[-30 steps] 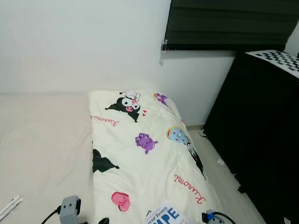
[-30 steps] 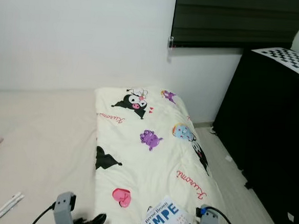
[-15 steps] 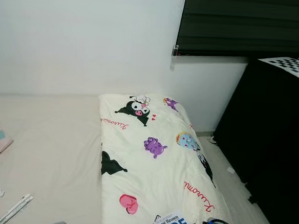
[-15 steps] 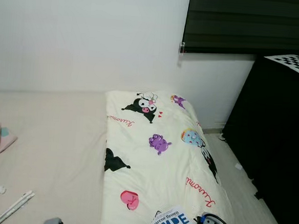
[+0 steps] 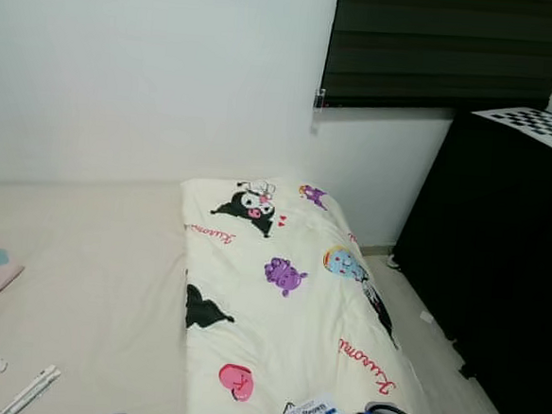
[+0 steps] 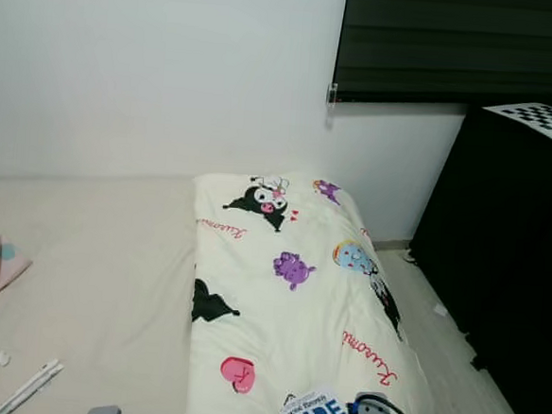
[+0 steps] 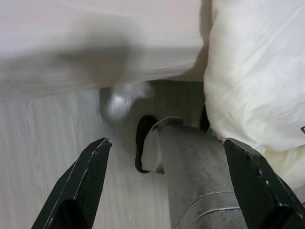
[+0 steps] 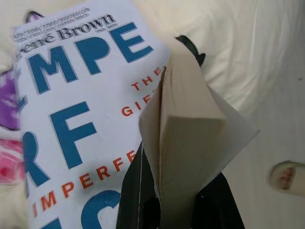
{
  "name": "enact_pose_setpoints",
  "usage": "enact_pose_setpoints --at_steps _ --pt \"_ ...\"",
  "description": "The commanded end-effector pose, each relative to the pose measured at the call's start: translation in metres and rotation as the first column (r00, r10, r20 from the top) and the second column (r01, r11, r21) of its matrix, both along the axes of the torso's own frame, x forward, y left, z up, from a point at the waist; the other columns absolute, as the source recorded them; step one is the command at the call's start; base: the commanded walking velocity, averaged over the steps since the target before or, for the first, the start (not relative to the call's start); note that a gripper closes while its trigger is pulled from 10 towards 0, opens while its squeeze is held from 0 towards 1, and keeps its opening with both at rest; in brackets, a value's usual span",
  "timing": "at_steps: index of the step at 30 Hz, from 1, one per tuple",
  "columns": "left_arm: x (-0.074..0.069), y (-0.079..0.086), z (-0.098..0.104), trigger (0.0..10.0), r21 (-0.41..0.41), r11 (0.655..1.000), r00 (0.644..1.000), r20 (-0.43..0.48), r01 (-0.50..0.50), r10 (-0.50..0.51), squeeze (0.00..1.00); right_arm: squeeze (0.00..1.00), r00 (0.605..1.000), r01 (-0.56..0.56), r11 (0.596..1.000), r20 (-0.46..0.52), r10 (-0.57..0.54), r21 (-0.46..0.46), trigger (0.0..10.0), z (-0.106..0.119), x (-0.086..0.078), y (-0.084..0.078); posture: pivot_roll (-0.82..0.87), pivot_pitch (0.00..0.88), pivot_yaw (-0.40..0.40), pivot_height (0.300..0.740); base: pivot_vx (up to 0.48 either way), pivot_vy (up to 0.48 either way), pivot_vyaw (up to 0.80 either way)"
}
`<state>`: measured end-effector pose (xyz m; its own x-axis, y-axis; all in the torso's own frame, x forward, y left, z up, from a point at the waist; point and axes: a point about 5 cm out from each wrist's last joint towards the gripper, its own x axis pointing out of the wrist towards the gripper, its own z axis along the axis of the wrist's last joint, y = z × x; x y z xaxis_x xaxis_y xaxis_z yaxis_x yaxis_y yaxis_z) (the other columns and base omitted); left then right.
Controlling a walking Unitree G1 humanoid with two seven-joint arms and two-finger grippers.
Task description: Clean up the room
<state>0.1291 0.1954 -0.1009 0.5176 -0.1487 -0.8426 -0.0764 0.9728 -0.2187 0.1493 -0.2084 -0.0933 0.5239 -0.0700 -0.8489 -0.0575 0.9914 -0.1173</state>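
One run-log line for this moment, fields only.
right gripper: shut on book | left gripper: open, idle over floor | below: quilt on bed

— What's the quilt (image 5: 289,293) made of?
— Soft matt cloth with a printed pattern; the sheet (image 5: 91,279) beside it is plain matt fabric.
— And the book (image 8: 81,119)?
— Paper, with a smooth, faintly glossy cover and rougher cream pages.
— The floor (image 7: 43,143)?
— Pale wood-look boards, slightly shiny. The cabinet (image 5: 508,271) is matt black.
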Motion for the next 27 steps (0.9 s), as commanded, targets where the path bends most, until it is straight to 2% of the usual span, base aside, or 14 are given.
enact_pose_setpoints --at_steps 1,8,27 --pt "-0.0043 0.0065 -0.0010 10.0 0.032 0.999 0.999 -0.030 0.014 -0.013 0.00 0.00 0.977 -0.018 0.999 -0.212 0.009 -0.040 10.0 -0.0165 -0.0478 -0.0066 -0.01 0.000 -0.057 0.740 0.000 0.000 0.00" --pt "-0.0034 0.0051 -0.0014 10.0 0.042 0.999 0.999 -0.038 0.015 -0.013 0.00 0.00 0.976 -0.072 0.995 -0.212 0.057 -0.067 10.0 -0.0159 -0.0446 -0.0054 -0.01 0.000 -0.059 0.740 0.000 0.000 0.00" --pt "-0.0038 0.0016 -0.0023 10.0 0.040 0.999 0.998 -0.050 0.027 -0.025 0.00 0.00 0.971 -0.106 0.991 -0.225 0.085 -0.078 10.0 -0.0169 -0.0469 -0.0038 -0.01 0.000 -0.054 0.740 0.000 0.000 0.00"
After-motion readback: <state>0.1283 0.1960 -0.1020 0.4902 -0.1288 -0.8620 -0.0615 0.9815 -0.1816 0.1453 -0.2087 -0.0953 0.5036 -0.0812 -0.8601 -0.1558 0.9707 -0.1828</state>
